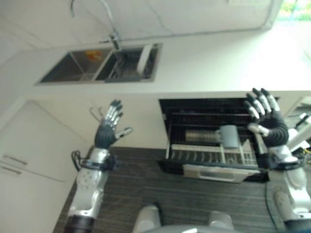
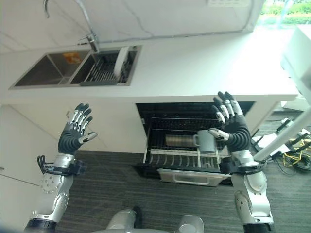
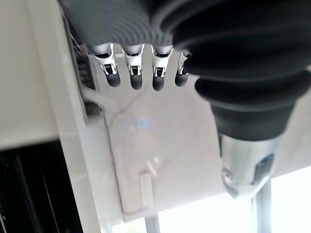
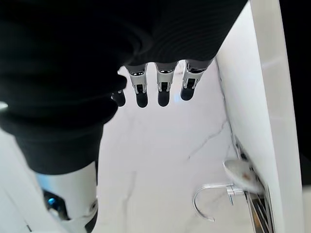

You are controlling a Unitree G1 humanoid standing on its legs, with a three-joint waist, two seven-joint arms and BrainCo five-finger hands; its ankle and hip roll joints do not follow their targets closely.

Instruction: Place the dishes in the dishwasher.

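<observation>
Item: one white plate (image 2: pixel 121 60), standing on edge in the dark drying rack (image 2: pixel 99 74) set in the right-hand basin of the steel sink (image 2: pixel 36 73), under the tap (image 2: pixel 90 36), on the white counter (image 2: pixel 204 63). Judged stiff, glazed, probably slippery if wet, moderately light and breakable; best taken by the upper rim, thumb on one face and fingers on the other, and lifted straight up out of the rack slots. Item: one grey mug (image 2: pixel 206 141), upright in the dishwasher's pulled-out rack (image 2: pixel 182 155), handle turned toward the robot's left; already loaded. Item: dishwasher (image 2: pixel 150 109), below the counter, open, with a row of tines at the near edge of the rack free for a plate. Left hand (image 2: pixel 74 132): raised in front of the cabinet front (image 2: pixel 116 121) to the left of the dishwasher, fingers straight and spread, holding nothing. Right hand (image 2: pixel 232 124): raised over the right side of the rack, just beside the mug but apart from it, fingers likewise extended and empty. An orange object (image 2: pixel 72 57) lay in the left basin, too indistinct to identify. Remaining work, as judged: the plate was not yet moved; the reach to the sink looked long from this stance.
</observation>
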